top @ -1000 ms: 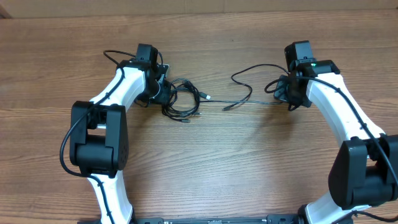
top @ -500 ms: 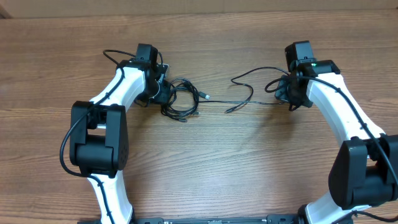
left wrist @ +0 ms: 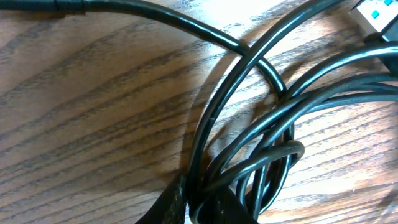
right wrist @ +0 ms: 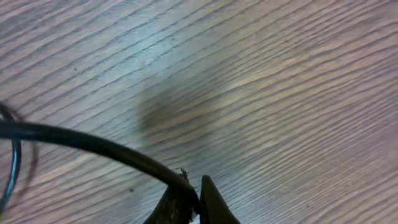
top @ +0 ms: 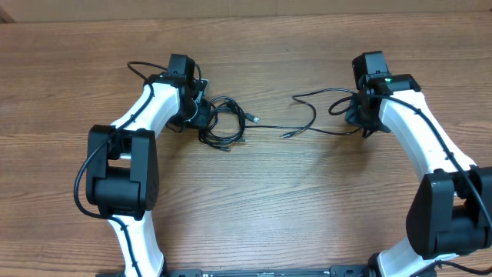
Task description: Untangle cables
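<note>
A tangled bundle of thin black cables (top: 224,123) lies at the left of the wooden table, one small silvery plug (top: 256,120) sticking out to its right. My left gripper (top: 197,114) is shut on the bundle's left side. In the left wrist view its dark fingertips (left wrist: 171,205) pinch several cable loops (left wrist: 249,143) at the bottom edge. A single cable (top: 311,115) runs from a plug (top: 286,134) in the middle over to my right gripper (top: 361,117), which is shut on it. The right wrist view shows this cable (right wrist: 81,142) clamped in the right gripper (right wrist: 196,198).
A blue-tongued USB plug (left wrist: 373,12) shows at the top right of the left wrist view. Each arm carries its own thicker black cable (top: 142,71). The table's far edge (top: 246,17) runs along the top, with bare wood (top: 277,200) in front.
The right gripper has drawn its single cable a little to the right, so the loose plug end and loop have shifted right. The left gripper and the bundle have stayed put.
</note>
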`<action>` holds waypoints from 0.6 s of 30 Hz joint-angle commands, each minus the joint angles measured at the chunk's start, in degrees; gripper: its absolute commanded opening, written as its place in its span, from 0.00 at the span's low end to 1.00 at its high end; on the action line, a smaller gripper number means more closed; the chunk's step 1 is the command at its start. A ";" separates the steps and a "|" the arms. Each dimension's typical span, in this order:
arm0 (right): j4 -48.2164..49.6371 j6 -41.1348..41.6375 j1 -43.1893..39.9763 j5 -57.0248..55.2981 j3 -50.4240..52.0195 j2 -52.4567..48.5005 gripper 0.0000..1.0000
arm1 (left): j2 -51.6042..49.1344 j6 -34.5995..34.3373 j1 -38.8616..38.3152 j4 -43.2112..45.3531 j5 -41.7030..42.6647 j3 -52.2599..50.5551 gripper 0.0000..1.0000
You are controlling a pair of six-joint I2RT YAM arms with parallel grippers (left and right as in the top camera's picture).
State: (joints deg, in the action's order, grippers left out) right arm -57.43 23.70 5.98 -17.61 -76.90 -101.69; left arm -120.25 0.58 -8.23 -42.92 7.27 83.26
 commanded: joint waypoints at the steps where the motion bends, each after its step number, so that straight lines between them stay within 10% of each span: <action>1: -0.02 -0.17 -0.61 -2.93 0.00 0.00 0.06 | -2.12 0.07 0.90 -0.07 -3.21 -0.68 0.15; 9: 0.81 -3.89 -0.59 11.50 0.00 0.00 0.66 | -2.14 0.07 0.90 -0.07 -3.19 -0.68 0.15; 14: 6.21 -6.67 -0.35 30.51 0.00 0.00 0.67 | -2.12 0.09 0.90 -0.09 -2.54 -0.63 0.16; 16: 9.01 -6.62 0.42 36.70 0.00 0.00 0.68 | -1.88 0.09 0.90 -1.05 -2.12 0.15 0.44; 18: 10.62 -6.10 1.20 37.42 0.02 0.00 0.68 | -1.57 0.09 0.90 -2.82 -0.98 1.55 0.49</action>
State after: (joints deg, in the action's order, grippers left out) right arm -48.62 18.11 5.96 10.04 -76.86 -101.69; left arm -120.22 0.54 -8.16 -43.79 7.20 83.88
